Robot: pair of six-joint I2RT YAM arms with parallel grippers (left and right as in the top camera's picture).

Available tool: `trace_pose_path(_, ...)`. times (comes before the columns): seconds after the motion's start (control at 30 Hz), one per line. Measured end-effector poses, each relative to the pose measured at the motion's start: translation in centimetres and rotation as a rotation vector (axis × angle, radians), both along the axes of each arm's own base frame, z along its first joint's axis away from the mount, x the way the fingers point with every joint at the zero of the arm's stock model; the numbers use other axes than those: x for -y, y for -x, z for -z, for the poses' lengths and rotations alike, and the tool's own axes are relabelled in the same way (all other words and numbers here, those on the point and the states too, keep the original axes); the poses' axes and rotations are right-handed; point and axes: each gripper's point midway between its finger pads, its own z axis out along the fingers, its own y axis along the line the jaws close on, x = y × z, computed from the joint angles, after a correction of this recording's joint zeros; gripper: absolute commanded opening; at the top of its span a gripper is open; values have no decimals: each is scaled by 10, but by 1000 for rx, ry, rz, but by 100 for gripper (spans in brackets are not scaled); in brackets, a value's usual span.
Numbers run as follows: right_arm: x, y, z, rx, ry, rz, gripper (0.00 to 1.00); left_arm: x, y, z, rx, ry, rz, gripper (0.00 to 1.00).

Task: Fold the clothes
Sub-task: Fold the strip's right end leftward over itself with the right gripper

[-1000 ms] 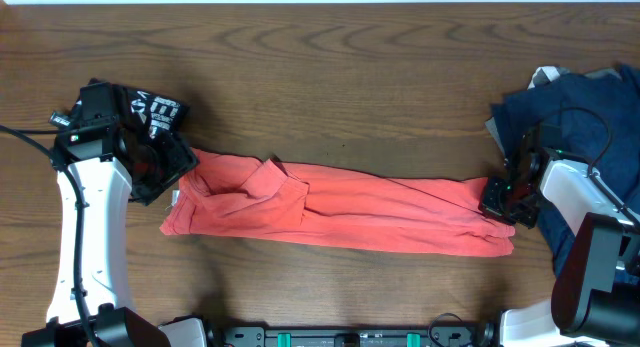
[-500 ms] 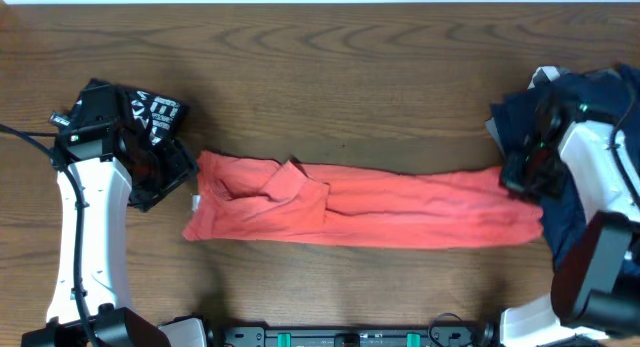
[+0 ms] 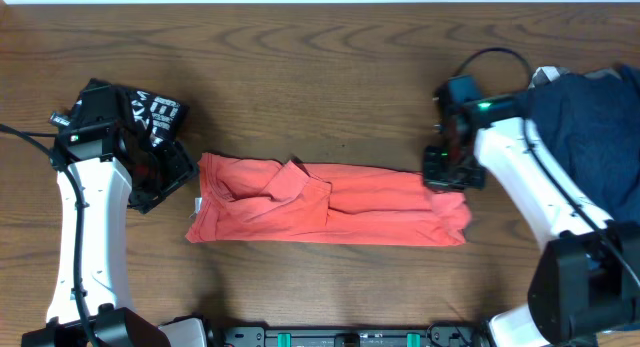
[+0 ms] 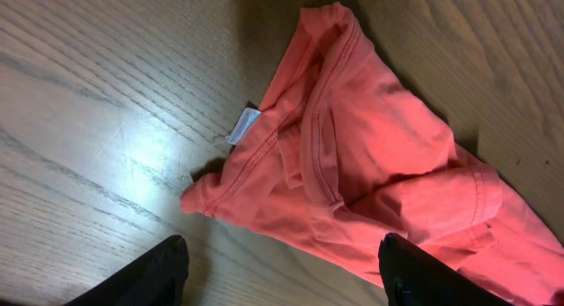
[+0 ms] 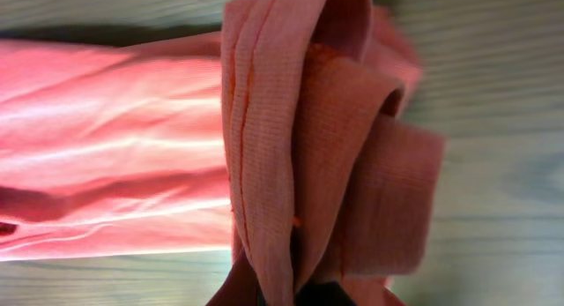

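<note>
The coral-red T-shirt (image 3: 320,204) lies as a long folded band across the middle of the wooden table. My right gripper (image 3: 443,177) is shut on the shirt's right end and holds the bunched fabric (image 5: 308,165) lifted over the band. My left gripper (image 3: 160,172) is open and empty beside the shirt's left end, whose collar and white label (image 4: 244,127) show in the left wrist view. The left gripper's fingertips (image 4: 282,275) straddle bare wood and the shirt's edge.
A black shirt with white lettering (image 3: 150,112) lies under the left arm at the far left. A dark navy pile (image 3: 590,117) sits at the right edge beside the right arm. The table's front edge (image 3: 320,332) runs below the shirt.
My right gripper has carried the shirt's right end leftward and up, so the band is shorter. The shirt's left end shifted slightly right. The left arm has stayed still.
</note>
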Motion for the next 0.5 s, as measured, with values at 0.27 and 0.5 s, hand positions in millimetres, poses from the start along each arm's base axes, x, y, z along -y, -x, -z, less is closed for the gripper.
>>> trace_pose_path(0.27, -57, -7, 17, 41, -59, -37, 29, 0, 1, 0, -2, 1, 0, 71)
trace_pose_path(0.5, -111, -16, 19, 104, -216, -146, 67, 0, 1, 0, -3, 1, 0, 71)
